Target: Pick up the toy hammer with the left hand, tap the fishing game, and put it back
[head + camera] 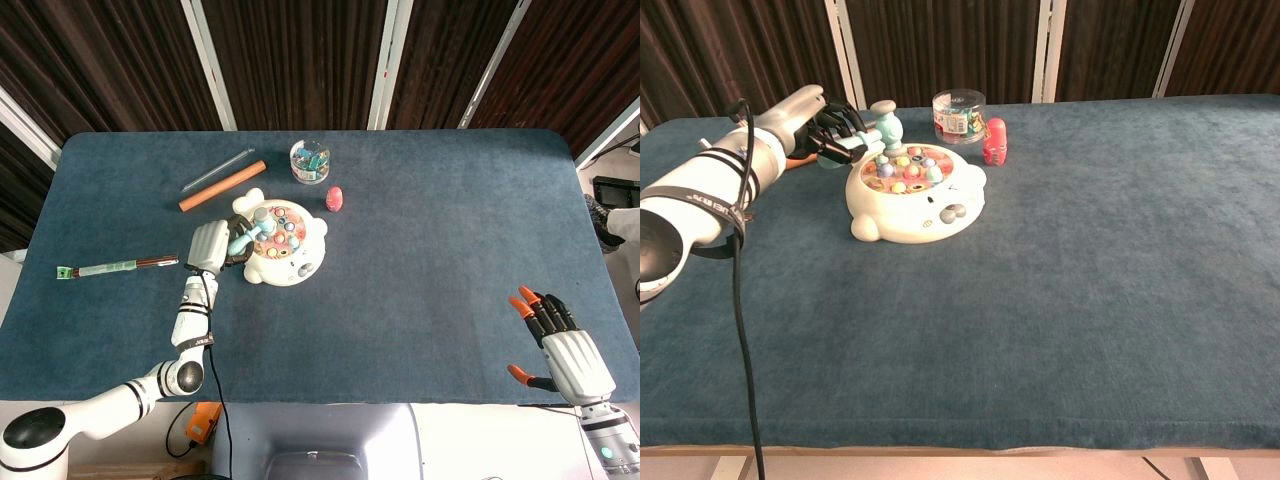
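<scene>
Here the left hand [212, 247] has its fingers wrapped around the handle of the toy hammer [880, 128], holding it at the left edge of the fishing game [283, 242]. The hammer's pale blue head hangs over the game's upper left rim; whether it touches the coloured fish pieces cannot be told from either picture. The game itself sits on the blue tabletop [420, 260], a white round toy with a small face on its near side.

The right hand [560, 343] holds nothing, fingers spread with orange tips, hovering at the near right corner of the tabletop. Only the head view shows it; the chest view does not reach that far.

The head view also shows an orange stick [222, 186] and a clear rod [217, 170] lying side by side behind the game, and a thin green-and-brown packet [117, 266] to the left of the left hand. Both views show a clear jar [958, 114] of small coloured bits and a red figure [994, 141] beside it, behind the game.
</scene>
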You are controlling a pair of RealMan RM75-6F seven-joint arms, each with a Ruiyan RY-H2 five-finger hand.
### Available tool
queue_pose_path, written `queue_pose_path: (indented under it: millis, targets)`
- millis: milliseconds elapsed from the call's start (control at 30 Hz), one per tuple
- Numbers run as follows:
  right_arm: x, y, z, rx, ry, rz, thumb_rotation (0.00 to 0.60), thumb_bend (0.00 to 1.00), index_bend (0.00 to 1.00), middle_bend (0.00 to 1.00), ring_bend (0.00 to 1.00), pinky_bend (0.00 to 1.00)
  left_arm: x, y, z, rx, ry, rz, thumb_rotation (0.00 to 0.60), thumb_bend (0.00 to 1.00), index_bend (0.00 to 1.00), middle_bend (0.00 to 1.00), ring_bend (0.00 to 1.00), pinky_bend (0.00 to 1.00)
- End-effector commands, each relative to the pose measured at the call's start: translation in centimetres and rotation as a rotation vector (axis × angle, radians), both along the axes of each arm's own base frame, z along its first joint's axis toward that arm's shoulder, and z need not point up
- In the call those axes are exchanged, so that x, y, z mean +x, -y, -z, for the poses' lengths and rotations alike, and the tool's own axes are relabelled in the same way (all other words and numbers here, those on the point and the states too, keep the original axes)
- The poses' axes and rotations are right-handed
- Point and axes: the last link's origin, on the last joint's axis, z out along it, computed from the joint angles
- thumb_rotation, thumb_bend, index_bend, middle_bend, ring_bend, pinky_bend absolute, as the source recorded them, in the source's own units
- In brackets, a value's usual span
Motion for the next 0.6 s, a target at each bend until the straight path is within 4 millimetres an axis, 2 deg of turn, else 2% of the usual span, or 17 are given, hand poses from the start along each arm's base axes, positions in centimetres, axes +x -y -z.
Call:
queue_pose_path:
  millis: [33, 367, 600]
  targets:
    - [0.00, -0.02, -0.01, 0.001, 0.000, -0.001, 0.600, 0.33, 0.00, 0.00, 0.00, 0.00, 0.06, -0.17, 0.26, -0.003, -0.008, -0.006, 0.600, 0.90, 0.60, 0.93, 1.00, 1.00]
    - [0.00, -0.09, -0.12, -0.002, 0.002, -0.001, 0.600, 0.33, 0.00, 0.00, 0.00, 0.00, -0.89, -0.27, 0.68, -0.060, -0.020, -0.038, 0.600, 0.90, 0.61, 0.94, 1.00, 1.00]
    - [-0.02, -0.15, -0.15, -0.002, 0.002, -0.002, 0.600, 0.33, 0.00, 0.00, 0.00, 0.00, -0.62, -0.29, 0.32, -0.050, -0.013, -0.030, 0.600, 0.90, 0.61, 0.94, 1.00, 1.00]
